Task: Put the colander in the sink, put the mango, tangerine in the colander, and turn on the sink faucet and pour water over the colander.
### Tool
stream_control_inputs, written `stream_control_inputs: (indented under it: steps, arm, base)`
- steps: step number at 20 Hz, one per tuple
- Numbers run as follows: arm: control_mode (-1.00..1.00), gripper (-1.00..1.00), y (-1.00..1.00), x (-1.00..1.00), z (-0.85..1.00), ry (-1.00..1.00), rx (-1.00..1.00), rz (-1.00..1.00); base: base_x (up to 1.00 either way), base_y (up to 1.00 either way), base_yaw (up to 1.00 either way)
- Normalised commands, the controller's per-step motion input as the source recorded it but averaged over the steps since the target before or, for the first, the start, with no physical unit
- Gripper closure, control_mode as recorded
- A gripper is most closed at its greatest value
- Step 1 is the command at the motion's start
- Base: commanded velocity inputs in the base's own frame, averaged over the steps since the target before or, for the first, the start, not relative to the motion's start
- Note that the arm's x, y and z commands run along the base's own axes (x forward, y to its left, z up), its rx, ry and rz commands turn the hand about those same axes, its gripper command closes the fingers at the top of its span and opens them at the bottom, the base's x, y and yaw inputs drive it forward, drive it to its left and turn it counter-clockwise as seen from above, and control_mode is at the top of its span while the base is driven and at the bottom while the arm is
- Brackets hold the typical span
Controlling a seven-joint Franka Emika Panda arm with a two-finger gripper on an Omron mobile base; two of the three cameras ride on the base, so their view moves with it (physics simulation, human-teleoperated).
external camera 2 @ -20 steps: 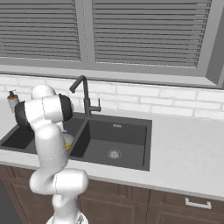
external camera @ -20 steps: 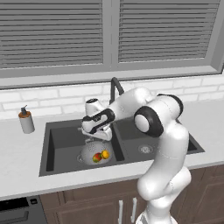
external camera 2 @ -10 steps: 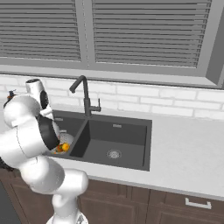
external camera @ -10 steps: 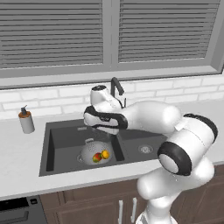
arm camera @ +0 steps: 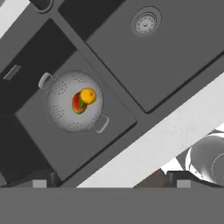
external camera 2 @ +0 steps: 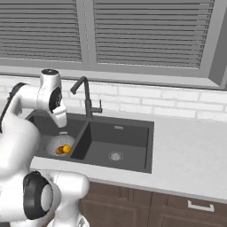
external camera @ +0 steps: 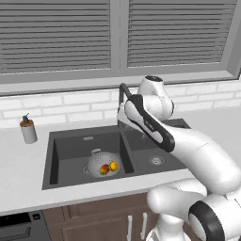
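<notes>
Overhead, the released end effector (arm camera: 112, 181) looks down on mango (arm camera: 78, 103) touching tangerine (arm camera: 88, 95) inside the colander (arm camera: 61, 94).

The sink (external camera: 89, 141) is viewed forward and down from behind the arm, at left and at right, both basins shared by the two base views. From the hand camera, high above, the colander (arm camera: 74, 101) is seen straight down.

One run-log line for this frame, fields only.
colander: in sink left basin | mango, tangerine: in colander | sink faucet: no water | gripper: open, above sink
</notes>
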Motion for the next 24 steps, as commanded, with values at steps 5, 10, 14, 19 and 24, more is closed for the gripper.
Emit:
stream_control_inputs:
  steps: [5,10,14,19,24]
  arm:
    - [-1.0,-1.0,-0.81,-0.34,0.87,0.0,0.19,0.0]
    - [-1.0,-1.0,-0.71,-0.1,0.6,-0.03,0.16,0.04]
    - [-1.0,-1.0,-0.26,0.27,0.25,-0.1,0.22,0.07]
    - [-1.0,-1.0,0.0,0.6,0.03,-0.12,0.23,0.09]
    - [-1.0,-1.0,0.0,0.59,0.01,-0.13,0.2,0.1]
  base:
    - [0.0,0.0,0.0]
    - [0.0,0.0,0.0]
    - [0.0,0.0,0.0]
    - [0.0,0.0,0.0]
    - [0.0,0.0,0.0]
